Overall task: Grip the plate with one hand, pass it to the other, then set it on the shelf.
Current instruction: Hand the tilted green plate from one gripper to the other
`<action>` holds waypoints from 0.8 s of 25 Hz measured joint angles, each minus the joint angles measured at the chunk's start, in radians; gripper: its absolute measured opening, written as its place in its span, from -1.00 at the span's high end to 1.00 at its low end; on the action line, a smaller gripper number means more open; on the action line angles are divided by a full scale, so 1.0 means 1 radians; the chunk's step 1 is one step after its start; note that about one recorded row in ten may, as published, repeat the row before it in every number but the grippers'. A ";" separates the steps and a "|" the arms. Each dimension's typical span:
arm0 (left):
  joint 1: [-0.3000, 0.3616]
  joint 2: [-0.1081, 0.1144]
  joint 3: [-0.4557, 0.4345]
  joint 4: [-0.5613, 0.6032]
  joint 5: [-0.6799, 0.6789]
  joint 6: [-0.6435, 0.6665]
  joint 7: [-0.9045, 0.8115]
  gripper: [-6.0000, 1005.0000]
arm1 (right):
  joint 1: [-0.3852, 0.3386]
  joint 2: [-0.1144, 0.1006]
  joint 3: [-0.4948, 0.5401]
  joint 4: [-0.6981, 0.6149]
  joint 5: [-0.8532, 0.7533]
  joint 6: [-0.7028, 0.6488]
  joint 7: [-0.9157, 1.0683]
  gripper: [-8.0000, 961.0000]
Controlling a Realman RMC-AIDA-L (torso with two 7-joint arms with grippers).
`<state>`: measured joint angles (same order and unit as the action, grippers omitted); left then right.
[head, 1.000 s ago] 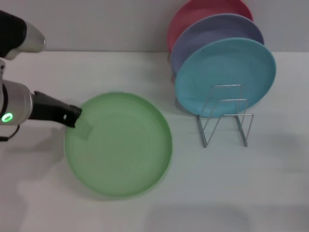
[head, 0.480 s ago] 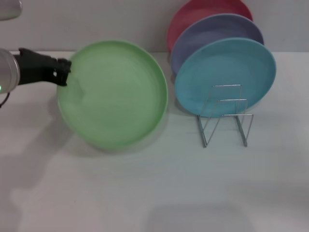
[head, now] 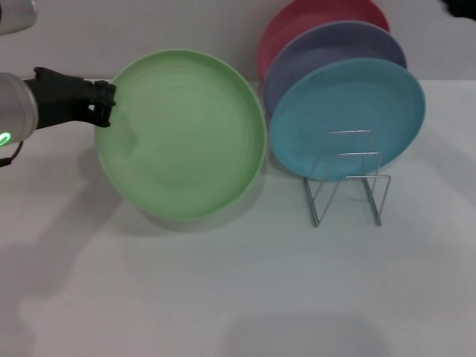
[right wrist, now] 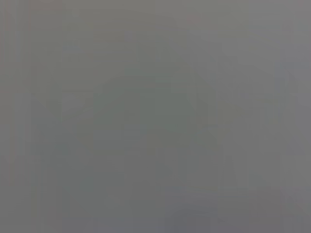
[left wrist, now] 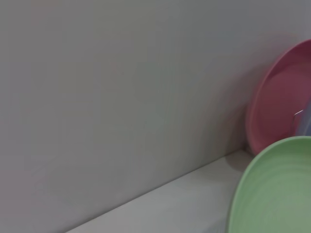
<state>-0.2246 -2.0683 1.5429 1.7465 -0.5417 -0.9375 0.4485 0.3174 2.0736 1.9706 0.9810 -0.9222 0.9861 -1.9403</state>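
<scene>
The light green plate (head: 186, 134) hangs in the air above the white table, tilted with its face towards me. My left gripper (head: 110, 111) is shut on its left rim. The plate's edge also shows in the left wrist view (left wrist: 277, 194). The silver wire shelf (head: 348, 177) stands on the table at the right, with its front slots bare. A dark bit of my right arm (head: 461, 7) shows at the top right corner; its gripper is out of view. The right wrist view shows only plain grey.
A turquoise plate (head: 349, 111), a lavender plate (head: 327, 52) and a pink plate (head: 312, 15) stand upright in the back of the shelf. The pink plate also shows in the left wrist view (left wrist: 282, 111). A grey wall runs behind the table (head: 238, 297).
My left gripper has lifted the green plate off the table and tipped it up. Since half a second ago it has moved slightly right and up.
</scene>
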 joint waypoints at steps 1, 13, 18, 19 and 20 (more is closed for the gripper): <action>0.002 0.000 0.007 0.000 -0.003 0.007 -0.001 0.92 | 0.002 0.000 -0.034 0.075 -0.081 -0.053 0.070 -0.73; 0.002 0.001 0.016 0.001 -0.025 0.028 -0.016 0.91 | 0.181 -0.019 -0.159 0.605 -1.117 0.030 1.216 -0.73; -0.001 0.002 0.017 0.001 -0.026 0.038 -0.016 0.91 | 0.276 -0.026 -0.159 0.595 -1.273 0.144 1.379 -0.73; -0.001 0.002 0.015 0.000 -0.026 0.038 -0.016 0.91 | 0.286 -0.027 -0.161 0.595 -1.306 0.152 1.403 -0.73; -0.001 0.002 0.013 0.000 -0.026 0.038 -0.016 0.91 | 0.291 -0.027 -0.162 0.595 -1.327 0.156 1.414 -0.73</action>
<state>-0.2257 -2.0663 1.5559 1.7469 -0.5678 -0.8993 0.4325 0.6087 2.0466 1.8082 1.5756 -2.2492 1.1419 -0.5259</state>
